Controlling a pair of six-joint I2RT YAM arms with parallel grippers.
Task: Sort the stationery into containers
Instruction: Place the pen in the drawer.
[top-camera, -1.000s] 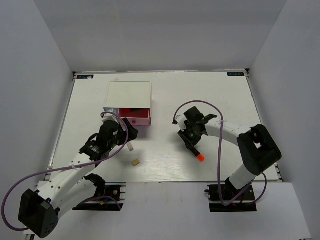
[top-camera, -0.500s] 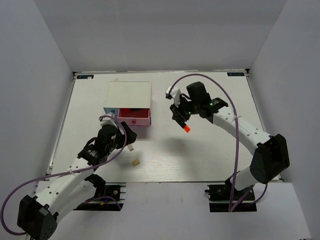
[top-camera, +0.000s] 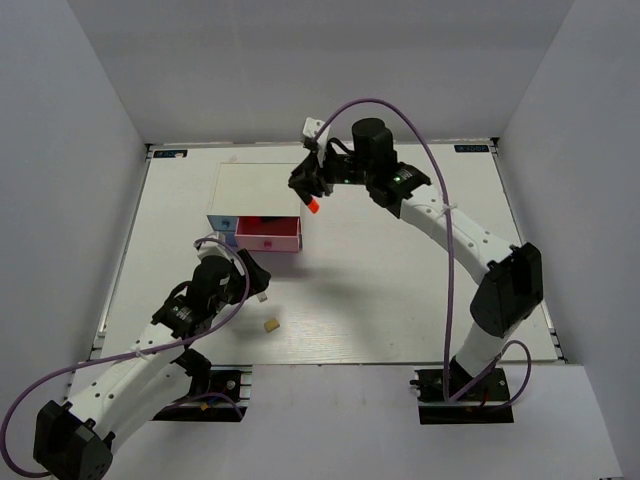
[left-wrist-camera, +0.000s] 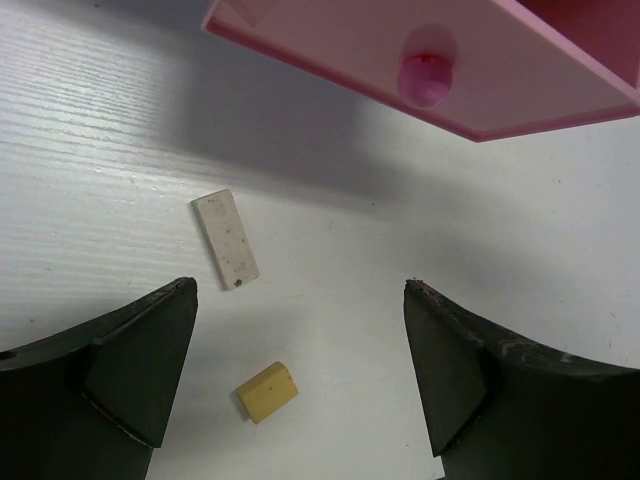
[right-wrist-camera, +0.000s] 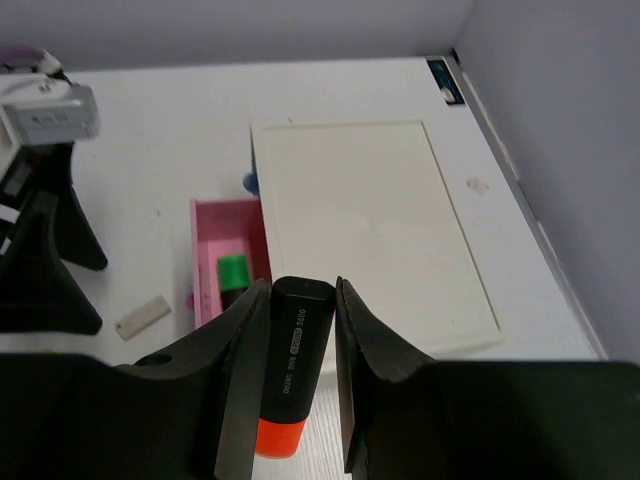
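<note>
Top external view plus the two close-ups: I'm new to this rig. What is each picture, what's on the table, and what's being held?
Overhead picture: two robot arms bolted at the near edge of the table. The other two come from wrist cameras. The left end effector is open and empty above a white eraser and a tan eraser, near the open pink drawer of a white-topped drawer box. The right end effector is shut on an orange-capped highlighter, in the air by the box. A green-capped highlighter lies in the drawer.
</note>
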